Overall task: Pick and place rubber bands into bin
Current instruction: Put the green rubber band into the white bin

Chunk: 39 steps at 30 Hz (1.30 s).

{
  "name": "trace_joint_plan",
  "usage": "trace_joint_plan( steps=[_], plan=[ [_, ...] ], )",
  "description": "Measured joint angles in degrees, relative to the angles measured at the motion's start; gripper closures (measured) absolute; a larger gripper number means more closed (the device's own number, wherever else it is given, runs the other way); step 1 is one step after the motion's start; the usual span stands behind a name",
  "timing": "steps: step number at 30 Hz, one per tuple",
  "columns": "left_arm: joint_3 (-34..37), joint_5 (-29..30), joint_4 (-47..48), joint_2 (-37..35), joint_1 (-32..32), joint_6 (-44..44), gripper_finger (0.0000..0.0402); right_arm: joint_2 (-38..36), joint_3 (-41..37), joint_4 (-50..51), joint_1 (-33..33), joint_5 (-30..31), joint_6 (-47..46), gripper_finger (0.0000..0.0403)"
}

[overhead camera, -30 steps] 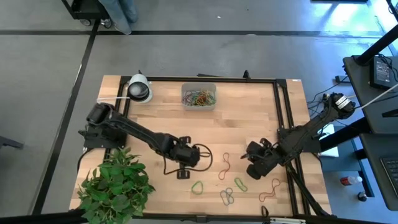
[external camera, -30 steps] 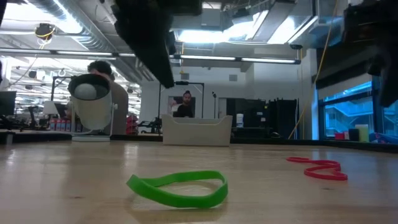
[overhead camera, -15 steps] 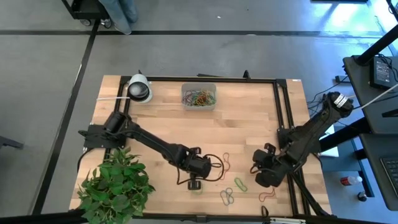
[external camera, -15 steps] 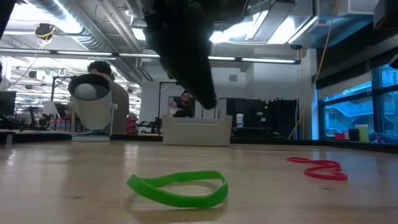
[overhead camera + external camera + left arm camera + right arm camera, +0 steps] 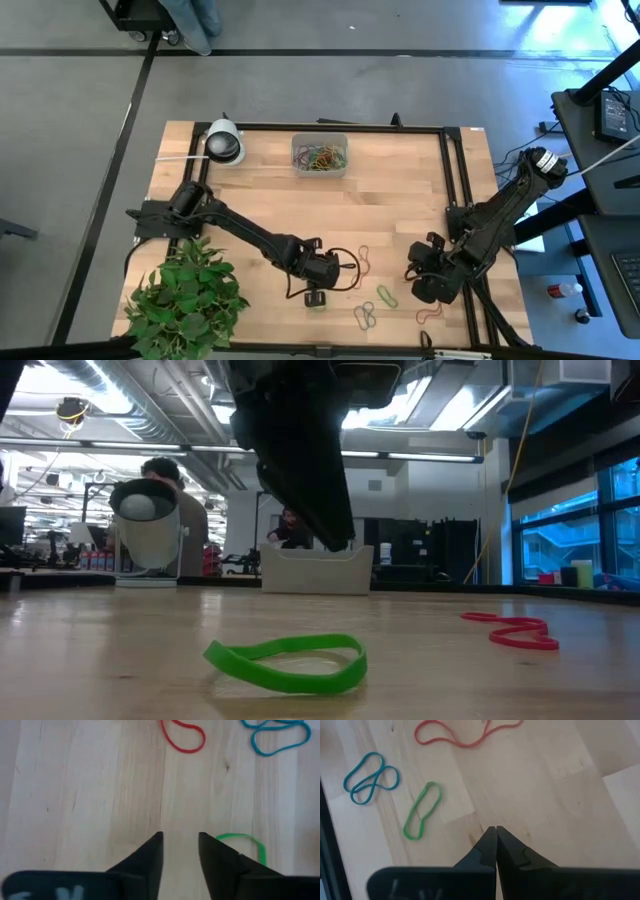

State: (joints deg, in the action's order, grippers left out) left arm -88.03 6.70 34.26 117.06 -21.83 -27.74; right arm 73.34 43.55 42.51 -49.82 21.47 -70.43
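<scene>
Green band (image 5: 242, 845) is seen just beside one fingertip of the parted left gripper (image 5: 180, 838), outside its gap; the right gripper (image 5: 495, 831) is shut.

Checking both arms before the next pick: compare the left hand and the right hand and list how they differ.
The left hand has its fingers apart with bare wood between them; the right hand has its fingers pressed together. The left hand hangs by the green band near the table's front middle; the right hand sits farther right, with a red band ahead of it. Both are dark, hold nothing and point down at the table.
</scene>
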Motion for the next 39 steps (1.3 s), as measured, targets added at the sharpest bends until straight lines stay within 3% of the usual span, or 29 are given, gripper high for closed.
trace_joint_plan(
  steps=[9, 19, 25, 30, 35, 39],
  plan=[
    [0.0, -2.5, -0.5, 1.4, -0.3, 1.9, 0.0234, 0.0, 0.0, 0.0, 0.0, 0.1, 0.0, 0.0401],
    [-0.1, -3.8, -4.3, 4.7, -3.9, 8.1, 0.0243, 0.0, 0.0, -0.1, 0.0, 1.0, 0.0, 0.0401],
    [-0.1, 2.2, -4.5, 7.4, -5.7, 11.2, 0.0253, 0.1, 0.0, -0.2, 0.0, 2.5, 0.1, 0.0401],
    [-0.3, 4.0, -4.6, 8.9, -6.2, 12.2, 0.0289, 0.1, 0.0, -0.2, 0.0, 3.3, 0.2, 0.0401],
    [-0.3, 3.7, -4.5, 9.3, -6.1, 11.9, 0.0386, 0.1, 0.0, 0.1, 0.0, 3.7, 0.2, 0.04],
    [-0.1, 4.0, -4.3, 7.9, -6.0, 10.1, 0.0399, 0.1, 0.0, 0.1, 0.0, 3.7, 0.2, 0.04]
  ],
)
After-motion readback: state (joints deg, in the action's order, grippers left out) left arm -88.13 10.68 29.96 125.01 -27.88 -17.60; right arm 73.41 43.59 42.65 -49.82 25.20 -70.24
